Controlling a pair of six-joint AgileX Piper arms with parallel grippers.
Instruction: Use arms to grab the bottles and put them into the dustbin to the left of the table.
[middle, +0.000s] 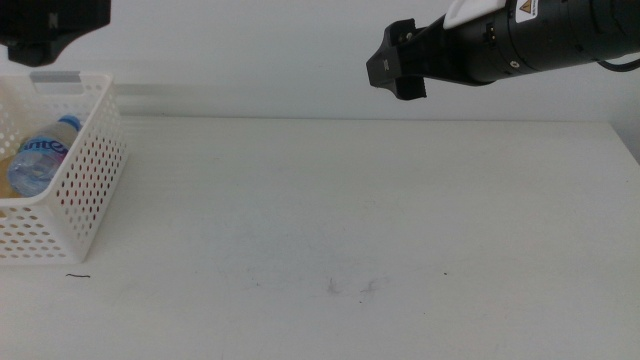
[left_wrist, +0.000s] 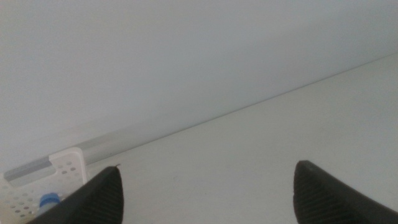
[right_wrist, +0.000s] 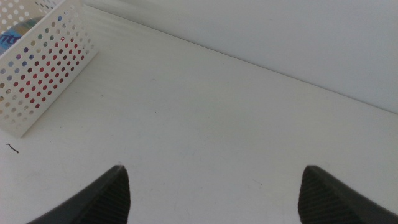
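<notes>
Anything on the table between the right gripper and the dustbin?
Nothing: in the middle view only bare table lies between the right gripper, raised with jaws open, and the dustbin. The right wrist view agrees.

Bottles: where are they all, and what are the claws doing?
Both grippers open, empty: left, right. Water bottle in dustbin. Nothing blocking.

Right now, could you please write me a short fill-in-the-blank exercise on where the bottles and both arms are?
1. The water bottle lies inside the ____.
2. Its cap is ____ in colour.
3. The right end effector hangs above the table, its jaws ____.
4. The left end effector, above the dustbin, has its jaws ____.

Missing words: dustbin; blue; open; open
</notes>
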